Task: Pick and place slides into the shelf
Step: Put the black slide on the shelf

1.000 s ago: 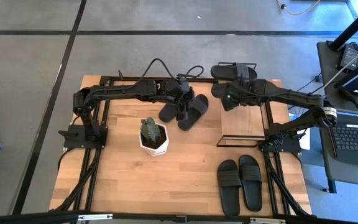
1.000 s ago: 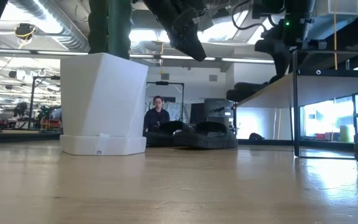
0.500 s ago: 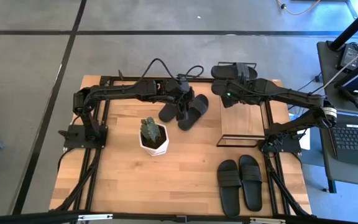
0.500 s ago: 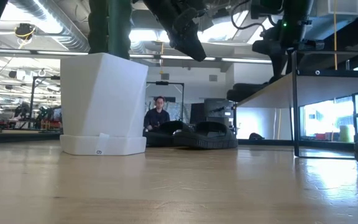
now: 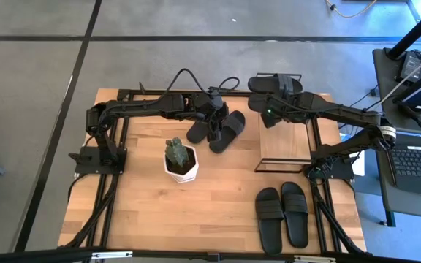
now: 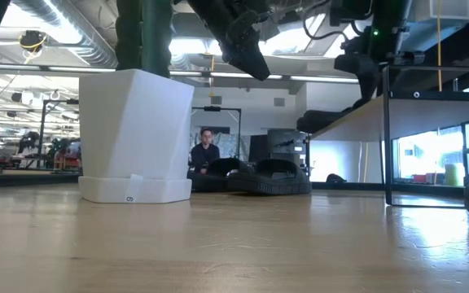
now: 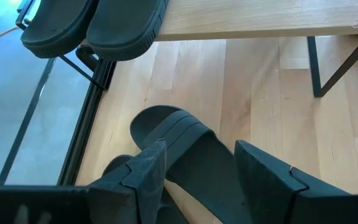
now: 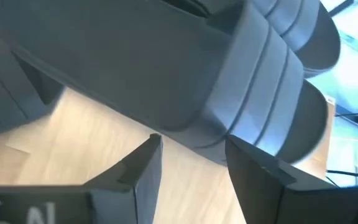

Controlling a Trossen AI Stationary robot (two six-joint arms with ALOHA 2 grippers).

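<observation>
So far one pair of slides sits on the shelf just ahead of the open, empty right gripper, while the open left gripper hovers over a second pair, and a third pair waits well behind the right gripper.

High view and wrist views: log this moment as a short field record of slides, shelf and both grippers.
slides on shelf: two, at the far end of the shelf board
slides mid-table: two, lying side by side at a slant, beside the potted cactus
slides near edge: two, side by side
left gripper: open, above a mid-table slide, not gripping
right gripper: open, at the shelf slides, nothing held
</observation>
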